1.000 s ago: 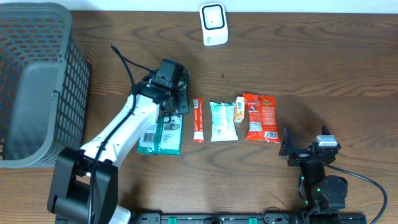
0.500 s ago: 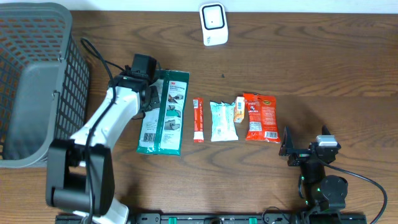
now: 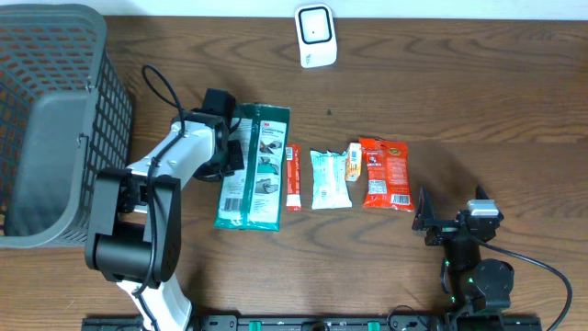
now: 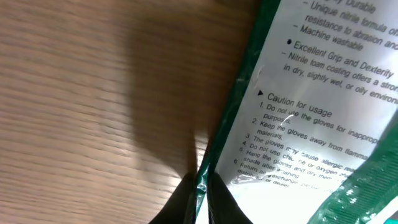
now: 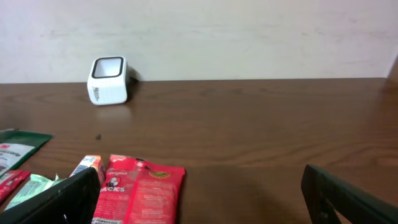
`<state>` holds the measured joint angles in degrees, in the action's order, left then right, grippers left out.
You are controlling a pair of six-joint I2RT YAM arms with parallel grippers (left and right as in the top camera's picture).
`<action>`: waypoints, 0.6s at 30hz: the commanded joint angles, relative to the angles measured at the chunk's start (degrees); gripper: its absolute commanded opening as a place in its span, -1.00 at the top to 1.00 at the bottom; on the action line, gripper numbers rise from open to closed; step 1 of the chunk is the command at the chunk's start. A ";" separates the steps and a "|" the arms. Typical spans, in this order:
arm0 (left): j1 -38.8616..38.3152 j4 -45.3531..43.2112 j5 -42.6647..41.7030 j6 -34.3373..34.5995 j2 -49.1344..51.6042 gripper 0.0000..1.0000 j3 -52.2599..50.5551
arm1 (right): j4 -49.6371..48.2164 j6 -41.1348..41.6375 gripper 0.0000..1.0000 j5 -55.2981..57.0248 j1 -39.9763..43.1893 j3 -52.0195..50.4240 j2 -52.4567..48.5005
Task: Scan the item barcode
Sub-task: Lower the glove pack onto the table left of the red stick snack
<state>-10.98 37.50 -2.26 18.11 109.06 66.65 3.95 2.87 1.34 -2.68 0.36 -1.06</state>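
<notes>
Closing on the glove packet [image 3: 255,170], my left claw [image 3: 230,152] now pinches its long edge on the side away from the scanner's [image 3: 315,35] right. A second ago the fingers were part open and the packet lay further from the scanner, half hidden under my arm. Since then it has slid closer to the scanner and its full length shows. I judge that the grasp is made and the carry to the scanner can begin.

The left wrist view confirms the hold. The two fingertips [image 4: 186,196] meet on the green seam at the packet's [image 4: 298,124] rim, with printed usage text facing up beside them. The rest of the packet lies flat on the desk [image 3: 478,110].

Relative to the scanner, the packet sits nearer to me and slightly to its left, well apart from it. The packet's far end points roughly towards the scanner. The claw is on the packet's edge further left of the scanner, at about mid-length. A red stick sachet [image 3: 293,176] lies just beside the packet's opposite edge, almost straight towards me from the scanner.

A white printed panel shows on the packet's end furthest from the scanner. I cannot tell whether it carries the barcode.

My right claw [image 3: 424,221] stands wide open and empty, to the right of the scanner and much nearer me, clear of every item.
</notes>
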 commanded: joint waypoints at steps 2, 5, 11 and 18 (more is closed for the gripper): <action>-2.27 0.59 -3.76 -0.44 0.79 0.78 -1.36 | 0.15 0.94 -0.98 0.55 0.28 -0.04 0.24; -3.32 0.85 -3.80 -0.26 0.79 0.77 -1.66 | 0.15 0.94 -0.99 0.55 0.28 -0.04 0.24; -4.61 1.01 -6.62 0.17 0.74 0.77 -1.64 | 0.15 0.94 -0.99 0.55 0.28 -0.04 0.24; -4.09 1.75 -5.38 0.11 -5.97 0.70 -1.27 | 0.15 0.94 -0.99 0.55 0.28 -0.04 0.24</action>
<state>-15.16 38.44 -7.79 18.15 108.09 66.00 3.95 2.85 1.32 -2.68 0.36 -1.06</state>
